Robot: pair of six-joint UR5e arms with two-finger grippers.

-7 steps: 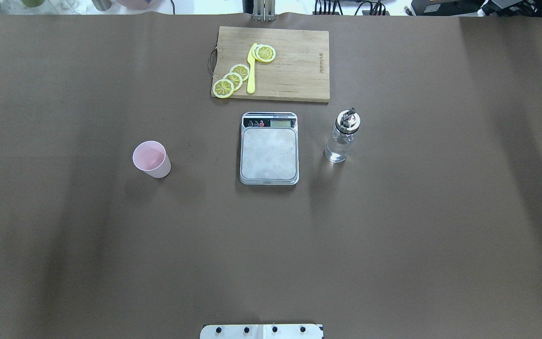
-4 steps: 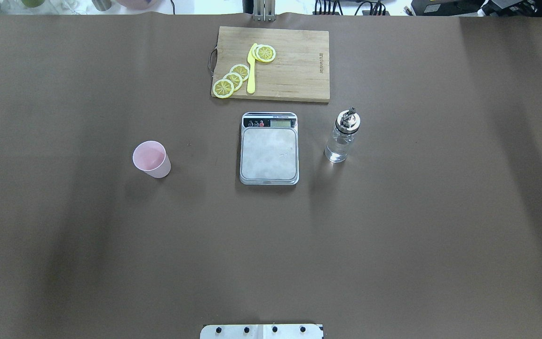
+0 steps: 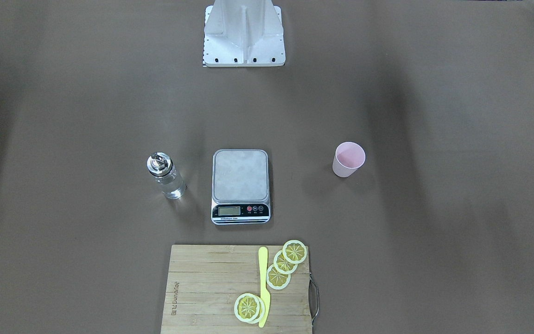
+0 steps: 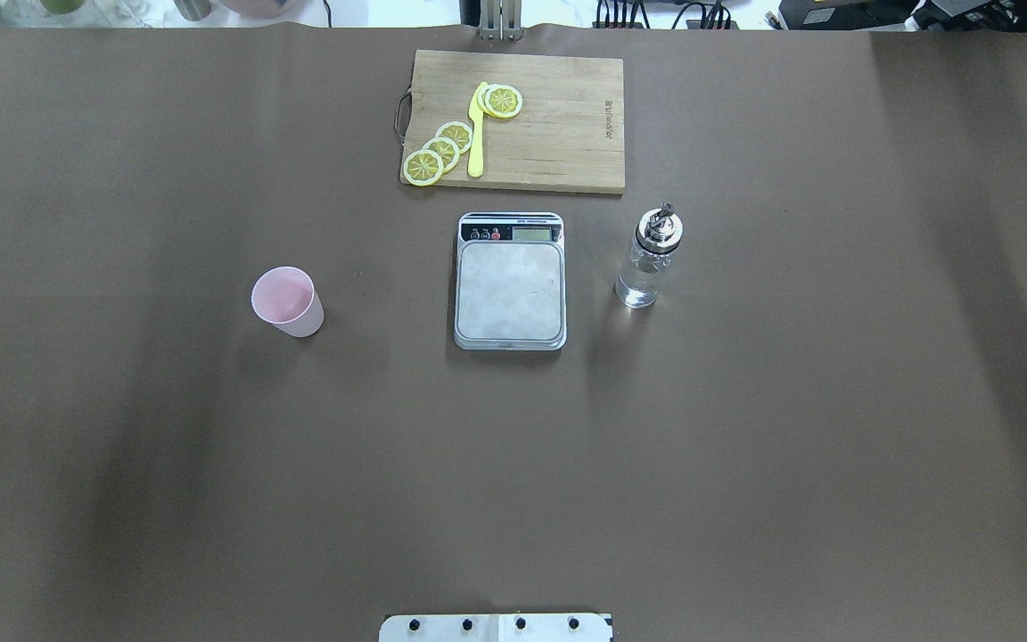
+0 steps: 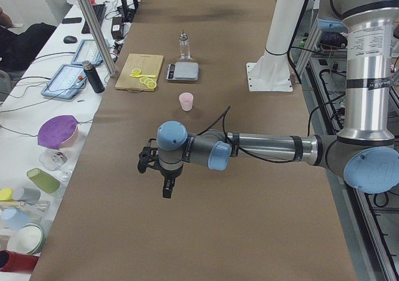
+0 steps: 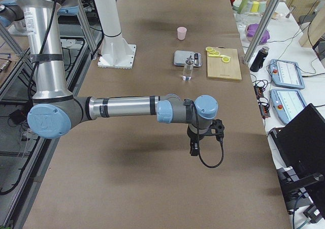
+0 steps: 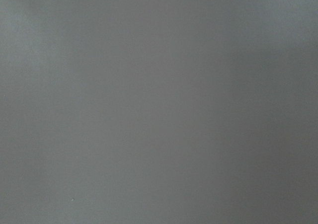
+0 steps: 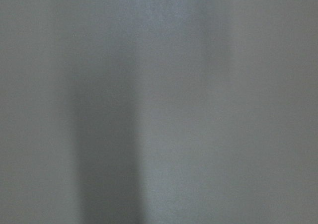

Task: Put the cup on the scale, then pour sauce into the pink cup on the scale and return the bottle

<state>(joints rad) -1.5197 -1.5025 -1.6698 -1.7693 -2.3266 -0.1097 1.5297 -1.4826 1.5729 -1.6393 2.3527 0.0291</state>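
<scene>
Overhead view: cup [image 4: 286, 301] stands upright on desk [image 4: 745, 446], at 9 o'clock from scale [image 4: 510, 281], well apart. Bottle [image 4: 647, 259] stands upright at 3 o'clock, near the scale. Left gripper [image 5: 167, 191] and right gripper [image 6: 193, 149]: empty; whether open or closed cannot be determined.

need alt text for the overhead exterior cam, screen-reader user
A kitchen scale sits mid-table on a brown covering, platform bare, with an upright pink cup standing apart on the view's left and a clear glass bottle with a silver cap nearer on its right. Beyond the scale lies a wooden cutting board holding lemon slices and a yellow knife.
</scene>
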